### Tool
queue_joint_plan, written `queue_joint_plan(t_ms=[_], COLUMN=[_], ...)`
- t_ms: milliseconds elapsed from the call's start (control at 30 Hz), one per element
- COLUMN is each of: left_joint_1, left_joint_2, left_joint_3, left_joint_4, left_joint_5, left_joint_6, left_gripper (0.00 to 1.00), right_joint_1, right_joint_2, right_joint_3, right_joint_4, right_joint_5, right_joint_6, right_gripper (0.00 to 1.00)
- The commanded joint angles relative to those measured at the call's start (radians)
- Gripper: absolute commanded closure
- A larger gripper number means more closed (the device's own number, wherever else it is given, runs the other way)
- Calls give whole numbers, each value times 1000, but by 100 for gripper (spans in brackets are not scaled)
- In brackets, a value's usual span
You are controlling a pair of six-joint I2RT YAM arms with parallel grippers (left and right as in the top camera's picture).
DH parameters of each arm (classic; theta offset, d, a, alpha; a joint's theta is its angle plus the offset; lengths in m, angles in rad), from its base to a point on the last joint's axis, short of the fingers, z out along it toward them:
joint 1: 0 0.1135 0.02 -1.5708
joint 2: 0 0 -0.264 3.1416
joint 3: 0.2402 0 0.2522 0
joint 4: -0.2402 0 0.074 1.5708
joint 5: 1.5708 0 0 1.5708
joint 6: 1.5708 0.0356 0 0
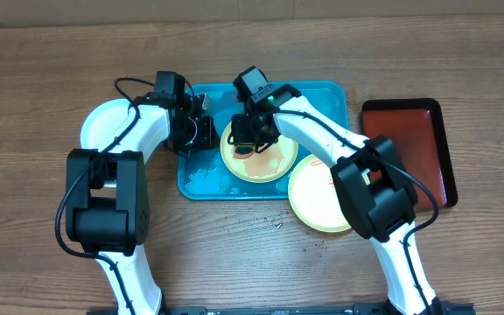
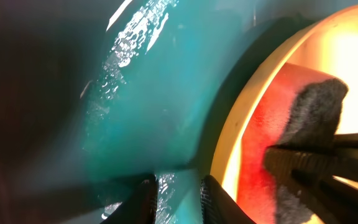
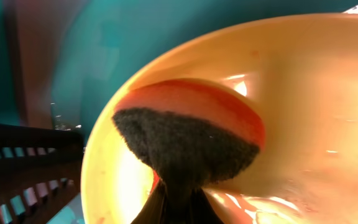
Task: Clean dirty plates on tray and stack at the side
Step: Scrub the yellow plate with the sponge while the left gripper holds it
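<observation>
A pale yellow plate [image 1: 265,162] lies on the wet turquoise tray [image 1: 201,181]. My right gripper [image 1: 248,140] is shut on a red sponge [image 3: 185,143] with a dark scrub face, pressed onto that plate [image 3: 303,93]. My left gripper [image 1: 205,133] hovers low over the tray just left of the plate's rim [image 2: 238,124]. Its fingers [image 2: 215,198] stand a narrow gap apart, with only wet tray [image 2: 154,93] showing between them. A second yellow-green plate [image 1: 315,199] lies over the tray's right front corner. A pale blue-white plate [image 1: 99,124] lies left of the tray, partly under the left arm.
A dark red tray [image 1: 420,149] with a black rim sits at the right. Foam and water drops spot the turquoise tray's front [image 1: 234,185] and the wood just before it.
</observation>
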Motion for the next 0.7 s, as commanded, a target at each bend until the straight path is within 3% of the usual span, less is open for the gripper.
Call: queue_joint_plan(t_ms=[0,300,667], left_joint_1=[29,69,45], left_joint_2=[41,41,42], left_joint_3=[28,122,114], left_joint_4=[-42,-190,-159], left_joint_5=[79,97,115], left_joint_6=[2,104,154], left_gripper=[73,69,63], right_joint_1=[31,46,34], right_joint_2=[16,20,20], right_joint_3=[27,27,27], right_joint_4=[19,55,61], right_joint_5=[-11,-10,-10], right_joint_6=[1,40,53], right_gripper=[96,96,96])
